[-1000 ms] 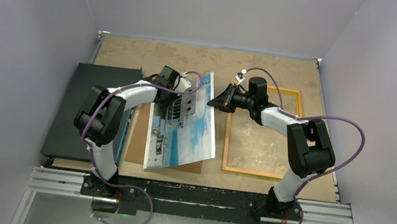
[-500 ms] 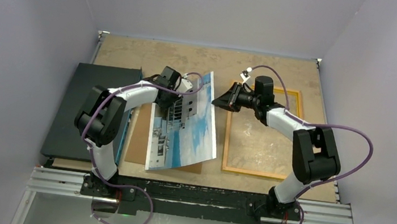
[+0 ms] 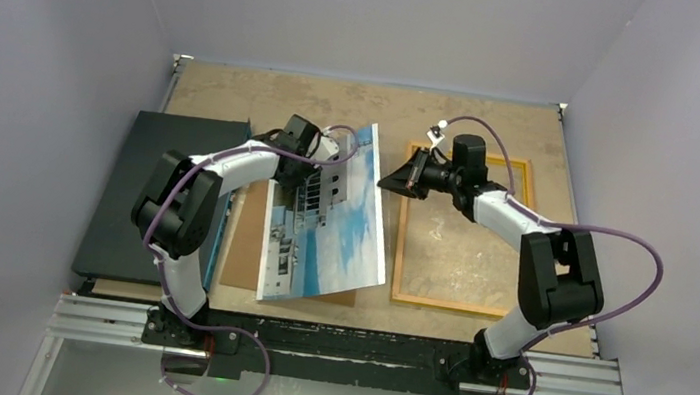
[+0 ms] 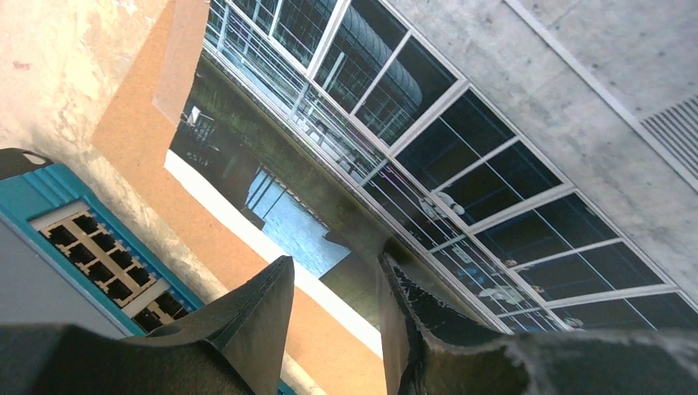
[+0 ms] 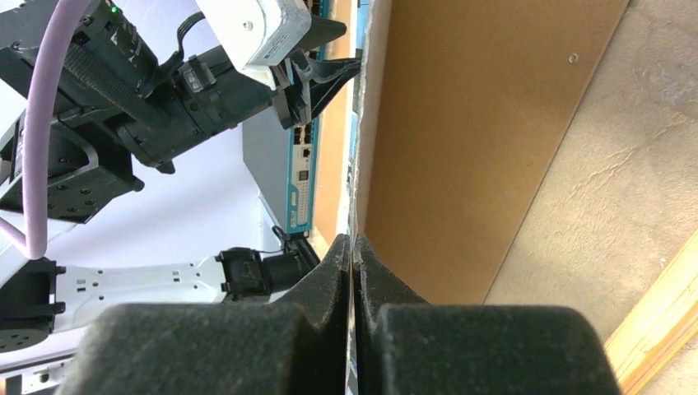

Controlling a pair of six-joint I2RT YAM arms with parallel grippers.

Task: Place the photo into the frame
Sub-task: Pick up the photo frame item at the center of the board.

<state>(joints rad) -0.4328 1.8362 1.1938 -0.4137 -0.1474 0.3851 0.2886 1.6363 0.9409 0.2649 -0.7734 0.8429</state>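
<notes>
photo (image 3: 328, 220) hangs tilted just left of the frame (image 3: 444, 304), which lies flat on the bench (image 3: 238, 93). right fingers (image 5: 333, 263) clamped on its frame-side edge, likely to steer it over; left fingers (image 4: 263, 304) opposite, can't tell if gripping.

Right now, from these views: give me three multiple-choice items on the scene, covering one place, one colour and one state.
1. Where is the frame?
A) held in the air
B) flat on the table, on the right arm's side of the photo
C) under the photo

2. What colour is the frame?
A) yellow-orange
B) black
C) blue

3. What is the state of the right pincer?
A) wide open
B) shut on the frame
C) shut on the photo's edge

Answers:
1 B: the top view shows it lying beside the photo.
2 A: its rails are yellow-orange.
3 C: the right wrist view shows the sheet's edge pinched in the closed pincer.
</notes>
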